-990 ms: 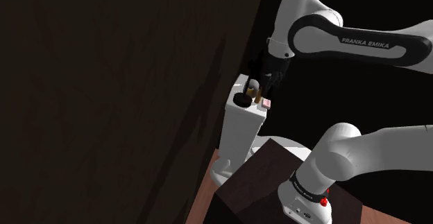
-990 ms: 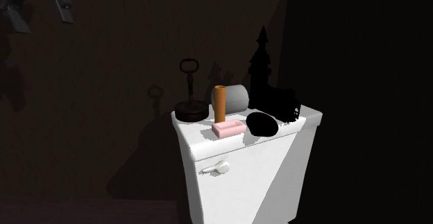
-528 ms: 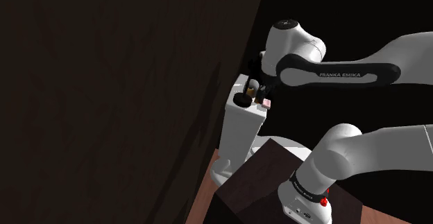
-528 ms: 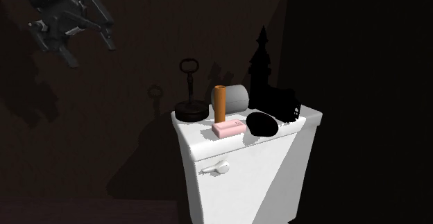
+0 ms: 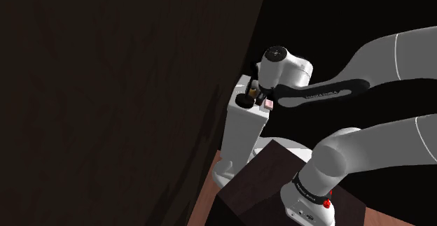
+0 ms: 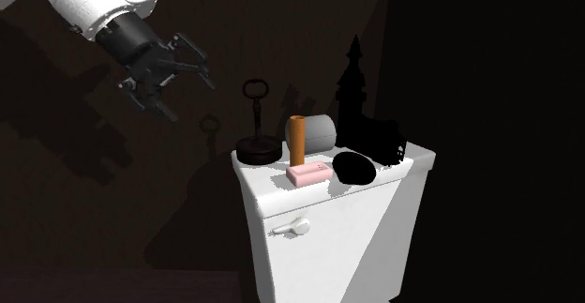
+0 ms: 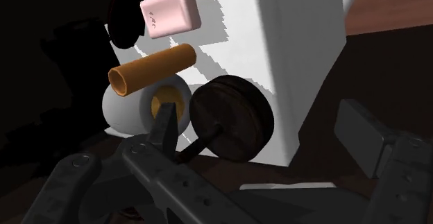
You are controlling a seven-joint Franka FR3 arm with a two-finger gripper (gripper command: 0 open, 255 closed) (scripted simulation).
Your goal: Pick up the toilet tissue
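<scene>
Toilet tissue (image 7: 125,112) is lying on its side on top of the white toilet tank (image 7: 291,42), its yellowish core facing the gripper (image 7: 260,115), and it is not being held. Nearest the wrist camera, the two black fingers (image 7: 165,127) are standing wide apart, holding nothing. One of them is crossing in front of the tissue's core in the wrist view. The second exterior view, though, is showing the gripper (image 6: 189,100) hanging in the air well off to that view's left of the tank (image 6: 328,226) and above the level of its lid, touching nothing.

Just past the fingers, a dark round base (image 7: 232,118) with a thin stem and a ring handle is sitting at the near end of the lid. The toilet tissue (image 6: 322,130), pale grey in the second exterior view, is resting near it. An orange tube (image 7: 153,69) is standing upright right next to the tissue, in front of it in the second exterior view. Further along, a pink block (image 7: 168,10) is lying flat, and a black oval shape (image 7: 125,14) is sitting beside it toward the far end of the lid.

In the shoulder view the white arm (image 5: 406,50) is reaching from the stand (image 5: 252,182) over to the tank (image 5: 245,126), which is standing against a dark wall (image 5: 105,85).
</scene>
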